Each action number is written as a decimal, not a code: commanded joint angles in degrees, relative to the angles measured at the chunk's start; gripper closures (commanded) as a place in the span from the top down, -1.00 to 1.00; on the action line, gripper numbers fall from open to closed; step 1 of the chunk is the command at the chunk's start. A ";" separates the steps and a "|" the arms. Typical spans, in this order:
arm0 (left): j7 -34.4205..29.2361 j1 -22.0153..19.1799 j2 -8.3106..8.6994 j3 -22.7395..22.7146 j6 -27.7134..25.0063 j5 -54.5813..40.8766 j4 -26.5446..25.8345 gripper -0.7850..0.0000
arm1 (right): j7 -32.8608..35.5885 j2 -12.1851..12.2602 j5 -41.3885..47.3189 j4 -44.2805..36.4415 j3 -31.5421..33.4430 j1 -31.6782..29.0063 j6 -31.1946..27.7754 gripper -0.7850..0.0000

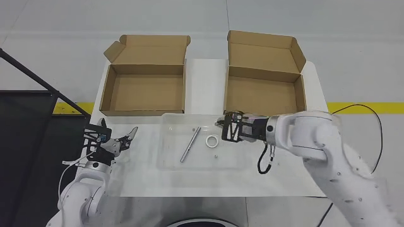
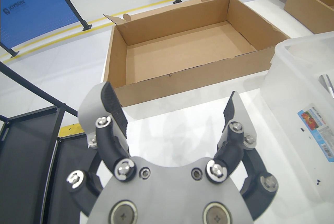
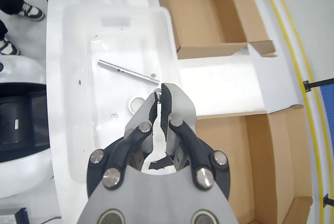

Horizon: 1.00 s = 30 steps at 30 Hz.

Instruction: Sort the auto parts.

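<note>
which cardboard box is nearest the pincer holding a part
The right-hand box: the right pincer, shut on a small metal part, hangs beside its near wall; the left box is farther.

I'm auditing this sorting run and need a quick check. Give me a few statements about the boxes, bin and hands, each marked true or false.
1. The left box and right box are empty. True.
2. The left hand is shut on the rod. False: it is open and empty, beside the bin.
3. The rod lies in the bin. True.
4. The right hand holds the ring. False: it is shut on a small metal part above the bin; the ring lies in the bin.
</note>
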 commanded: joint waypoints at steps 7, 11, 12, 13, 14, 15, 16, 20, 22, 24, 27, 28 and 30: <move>0.00 0.00 0.00 0.00 0.00 0.00 0.00 1.00 | -9.83 0.84 -9.70 -4.32 7.42 -3.57 4.70 -1.00; 0.00 0.00 0.00 0.00 0.00 0.00 0.00 1.00 | -9.83 0.84 -9.70 -4.32 7.42 -3.57 4.70 -1.00; 0.00 0.00 0.00 0.00 0.00 0.00 0.00 1.00 | -9.83 0.84 -9.70 -4.32 7.42 -3.57 4.70 -1.00; 0.00 0.00 0.00 0.00 0.00 0.00 0.00 1.00 | -9.83 0.84 -9.70 -4.32 7.42 -3.57 4.70 -1.00; 0.00 0.00 0.00 0.00 0.00 0.00 0.00 1.00 | -9.83 0.84 -9.70 -4.32 7.42 -3.57 4.70 -1.00; 0.00 0.00 0.00 0.00 0.00 0.00 0.00 1.00 | -9.83 0.84 -9.70 -4.32 7.42 -3.57 4.70 -1.00; 0.00 0.00 0.00 0.00 0.00 0.00 0.00 1.00 | -10.11 0.81 -9.83 -4.03 7.35 -4.11 5.52 -1.00; 0.00 0.00 0.00 0.00 0.00 0.00 0.00 1.00 | -13.75 0.73 -9.06 -2.70 9.44 -3.81 8.75 -1.00; 0.00 0.00 0.00 0.00 0.00 0.00 0.00 1.00 | -18.29 0.68 -6.82 -1.67 11.32 -3.58 9.59 -1.00; 0.00 0.00 0.00 0.00 0.00 0.00 0.00 1.00 | -21.92 0.66 -5.56 -0.50 12.98 -3.65 10.42 -1.00; 0.00 0.00 0.00 0.00 0.00 0.00 0.00 1.00 | -26.19 0.58 -3.98 1.69 14.07 -3.43 10.04 -1.00; 0.00 0.00 0.00 0.00 0.00 0.00 0.00 1.00 | -26.57 0.55 -4.18 2.28 14.04 -3.12 9.92 -1.00; 0.00 0.00 0.00 0.00 0.00 0.00 0.00 1.00 | -25.97 0.45 -4.80 3.51 13.28 -2.29 9.67 -1.00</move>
